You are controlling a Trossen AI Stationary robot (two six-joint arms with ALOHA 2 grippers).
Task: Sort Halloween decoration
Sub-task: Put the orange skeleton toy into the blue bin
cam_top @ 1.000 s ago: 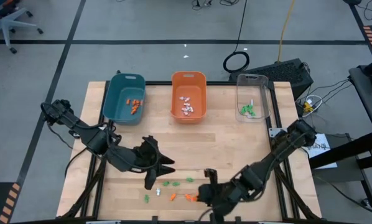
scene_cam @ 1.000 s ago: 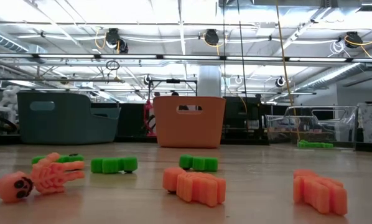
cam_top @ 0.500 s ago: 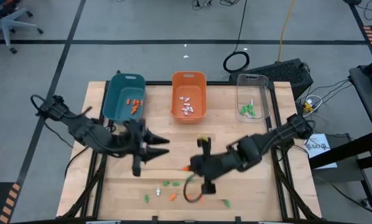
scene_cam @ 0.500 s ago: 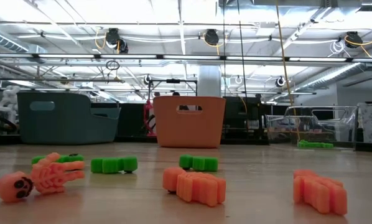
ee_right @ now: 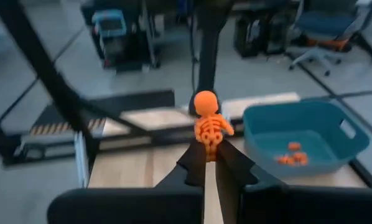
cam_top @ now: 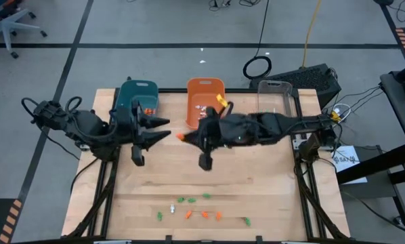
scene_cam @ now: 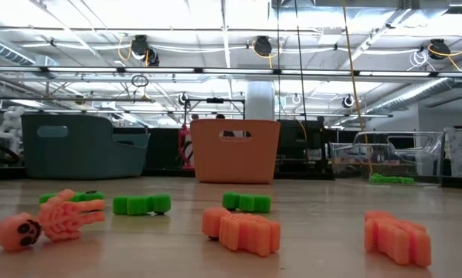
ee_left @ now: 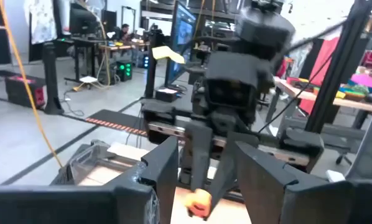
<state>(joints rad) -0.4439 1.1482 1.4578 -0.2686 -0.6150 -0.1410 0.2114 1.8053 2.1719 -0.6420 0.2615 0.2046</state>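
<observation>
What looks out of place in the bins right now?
The orange bin holds white trinkets, while orange trinkets sit in the teal bin. Bin colours don't match contents. Nothing looks spilled or damaged.

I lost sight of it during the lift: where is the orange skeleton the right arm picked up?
The orange skeleton is pinched in the right gripper, held above the table between the teal bin and orange bin.

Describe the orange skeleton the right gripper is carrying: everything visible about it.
The orange skeleton is a tiny plastic-looking figure with a round head above a ribbed torso. It is pinched by its lower end between the shut fingers of the right gripper, head pointing away from the wrist. It hangs in the air above the table, between the teal bin and the orange bin, touching only the fingers.
</observation>
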